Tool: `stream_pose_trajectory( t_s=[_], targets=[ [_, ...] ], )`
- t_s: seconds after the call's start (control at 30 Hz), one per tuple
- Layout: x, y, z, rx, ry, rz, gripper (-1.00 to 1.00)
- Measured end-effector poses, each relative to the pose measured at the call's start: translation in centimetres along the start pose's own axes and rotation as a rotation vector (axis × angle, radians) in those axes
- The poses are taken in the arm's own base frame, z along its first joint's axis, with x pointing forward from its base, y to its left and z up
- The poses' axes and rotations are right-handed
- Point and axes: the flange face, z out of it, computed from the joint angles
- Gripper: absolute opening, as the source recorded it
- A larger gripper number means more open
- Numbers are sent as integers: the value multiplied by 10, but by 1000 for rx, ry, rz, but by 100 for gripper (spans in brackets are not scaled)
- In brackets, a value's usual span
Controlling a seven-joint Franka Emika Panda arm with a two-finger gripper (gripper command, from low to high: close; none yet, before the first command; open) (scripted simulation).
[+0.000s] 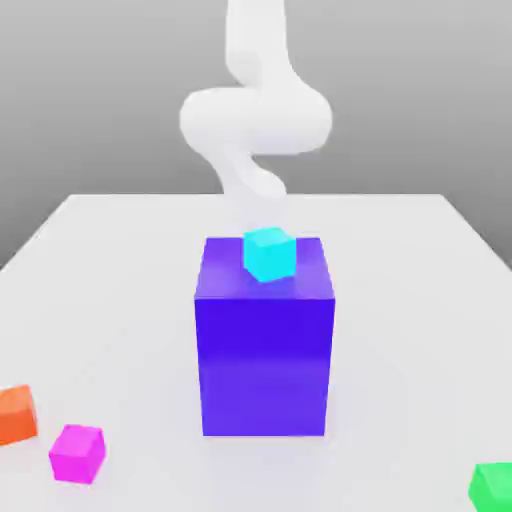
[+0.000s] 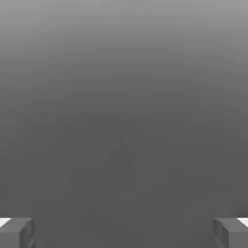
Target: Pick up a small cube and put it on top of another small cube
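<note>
Exterior view, left to right on the table point(image 1: 120, 250): small orange cube point(image 1: 16, 414) at 8 o'clock, small magenta cube point(image 1: 77, 453) just beside it at 7 o'clock, big blue-violet block point(image 1: 264, 345) at centre carrying the small cyan cube point(image 1: 269, 253), green cube point(image 1: 493, 486) at 5 o'clock. White arm point(image 1: 255, 115) rises behind the block at 12 o'clock. Hand view: gripper point(image 2: 124, 232) fingers spread wide apart, nothing between them
</note>
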Motion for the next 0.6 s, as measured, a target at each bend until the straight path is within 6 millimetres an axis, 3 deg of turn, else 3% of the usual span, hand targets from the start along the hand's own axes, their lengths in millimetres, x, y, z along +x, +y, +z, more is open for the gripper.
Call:
stream_pose_trajectory(
  t_s=[0.13,0.3,0.47,0.6],
  targets=[
    [17,28,80,-63,-97,17,0],
    [24,76,170,-146,-199,43,0],
    [18,137,251,-241,-285,71,0],
    [8,197,304,-328,-342,96,0]
  ],
)
